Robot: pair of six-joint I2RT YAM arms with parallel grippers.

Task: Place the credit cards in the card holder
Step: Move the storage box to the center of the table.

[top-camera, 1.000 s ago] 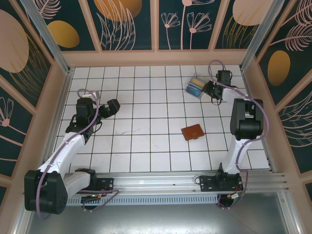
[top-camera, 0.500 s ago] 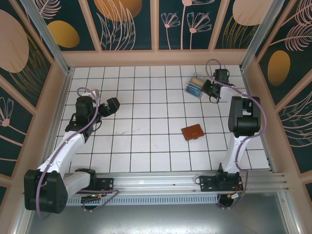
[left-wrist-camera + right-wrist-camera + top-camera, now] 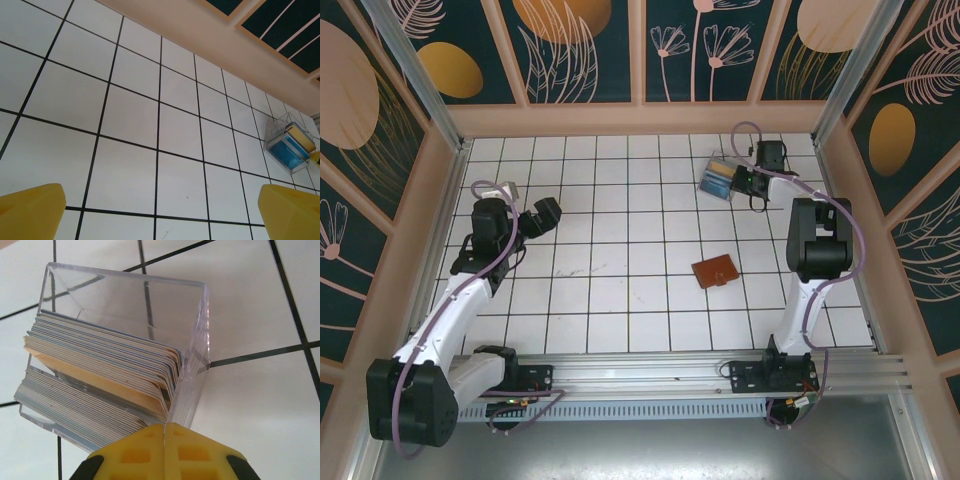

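The credit cards [image 3: 100, 375], blue and yellow, stand packed edge-on in a clear plastic case [image 3: 196, 335] at the back right of the floor [image 3: 718, 180]. My right gripper [image 3: 164, 426] is at the stack's near corner, next to the case wall. Its yellow fingertips are pressed together on the edge of a card there; in the top view it [image 3: 747, 183] touches the case's right side. The card holder [image 3: 716, 271], a reddish-brown wallet, lies flat in the middle right, apart from both arms. My left gripper [image 3: 160, 220] hangs open over bare tiles at the left [image 3: 548, 212].
The clear case of cards [image 3: 289, 145] also shows far right in the left wrist view. Wooden walls [image 3: 640, 118] run along the back and both sides of the white tiled floor. An aluminium rail [image 3: 720, 365] with the arm bases runs along the near edge.
My right gripper has moved a little left up to the case and closed its fingers at the cards. The left arm has shifted slightly back and left, still open.
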